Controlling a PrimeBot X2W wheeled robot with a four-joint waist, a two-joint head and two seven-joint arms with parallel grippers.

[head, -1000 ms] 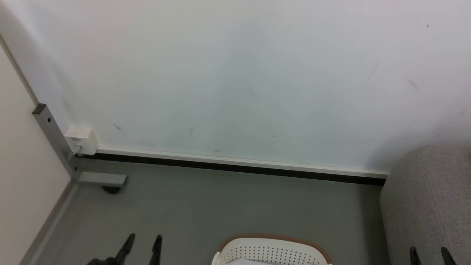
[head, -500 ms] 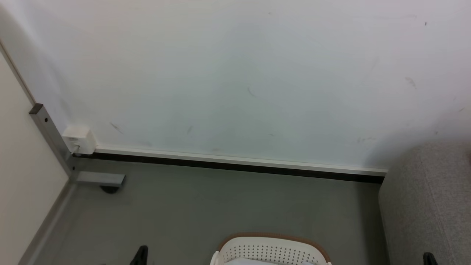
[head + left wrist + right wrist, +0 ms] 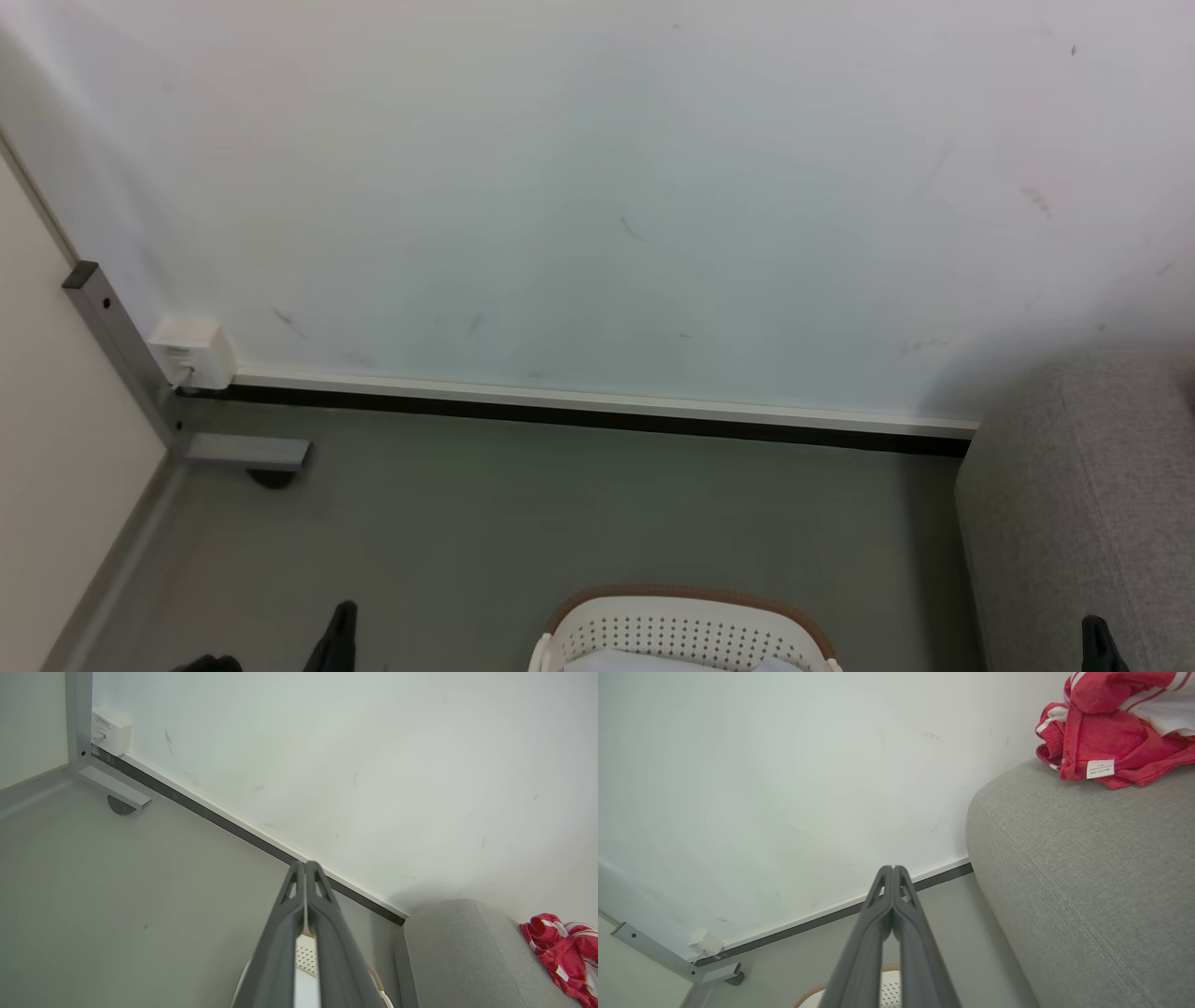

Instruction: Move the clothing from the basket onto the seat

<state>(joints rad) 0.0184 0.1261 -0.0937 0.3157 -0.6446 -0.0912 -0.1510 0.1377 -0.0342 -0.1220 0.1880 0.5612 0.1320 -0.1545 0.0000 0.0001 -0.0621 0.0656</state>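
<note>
Left hand (image 3: pixel 304 864), right hand (image 3: pixel 893 868) closed, empty.

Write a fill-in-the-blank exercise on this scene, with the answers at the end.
The clothing lying on the seat is mostly ____ with white stripes.
The perforated basket has a ____ rim.
The left gripper and the right gripper are both ____, holding nothing.
In the head view, the seat stands to the ____ of the basket.
Missing words: red; brown; shut; right.
</note>
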